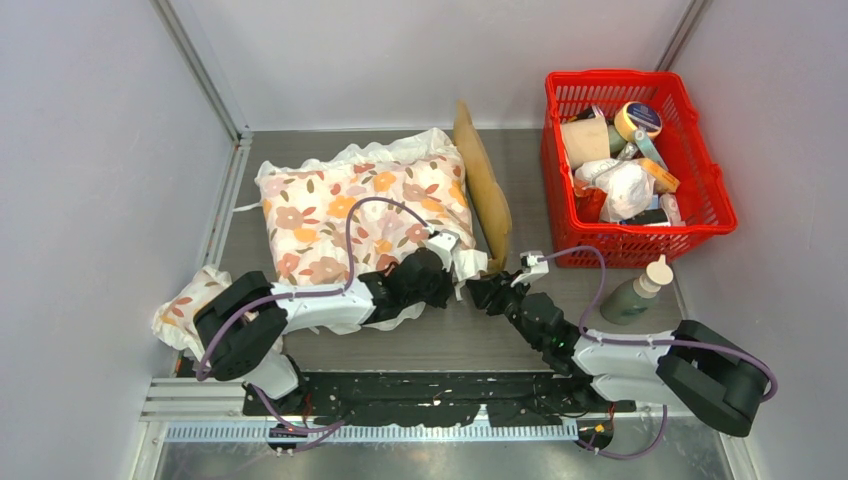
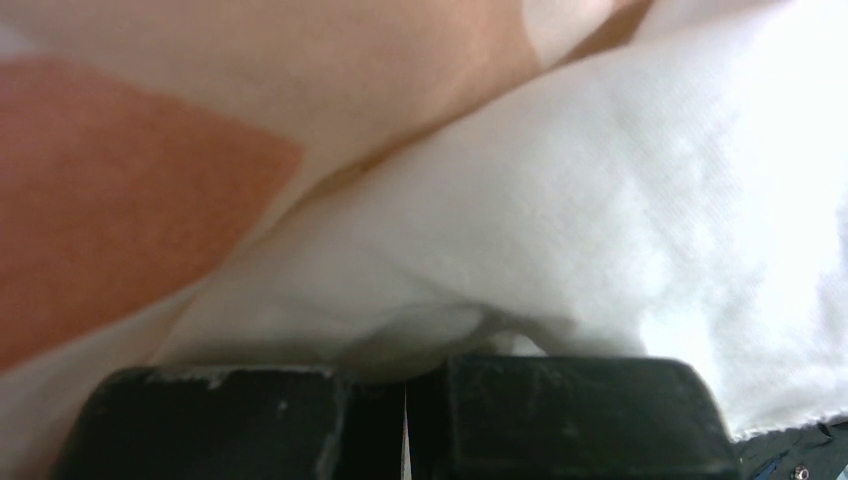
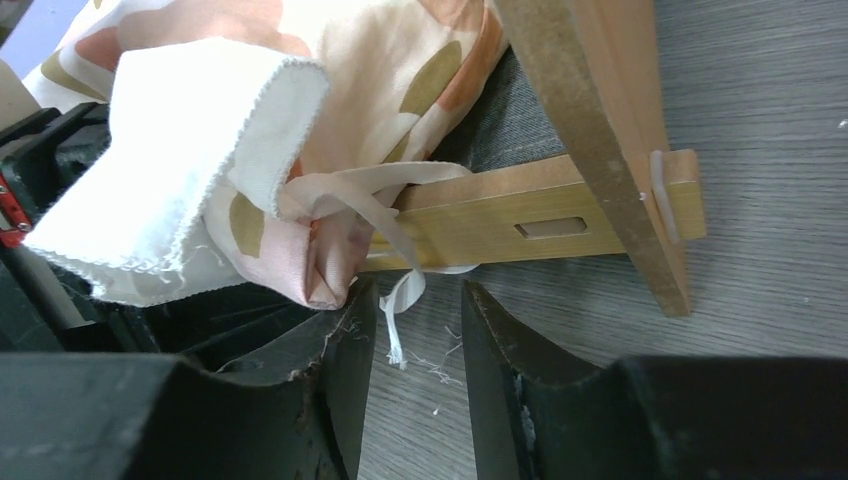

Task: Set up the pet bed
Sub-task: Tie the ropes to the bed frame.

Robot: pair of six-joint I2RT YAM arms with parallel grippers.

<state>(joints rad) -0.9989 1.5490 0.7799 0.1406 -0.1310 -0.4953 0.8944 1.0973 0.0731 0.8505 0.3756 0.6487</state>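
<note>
The pet bed (image 1: 484, 190) sits mid-worktop (image 1: 560, 315), toward the far edge, under the floral cushion (image 1: 350, 205). The left end effector (image 2: 405, 385) pinches the cushion's white frill (image 2: 560, 200). The right end effector (image 3: 412, 330) stands spread and empty beside the bed's rail (image 3: 500, 215).

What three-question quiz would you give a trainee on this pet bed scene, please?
1. True or false: the right claw grips the rail of the pet bed.
2. The left claw is shut on: A) white fabric of the floral cushion; B) a tape roll; C) a wooden rail.
3. Fill in: on the table, by the near wall of the red basket, stands a ____.

Key: 1 false, as that claw is open and holds nothing; 2 A; 3 green bottle.
</note>
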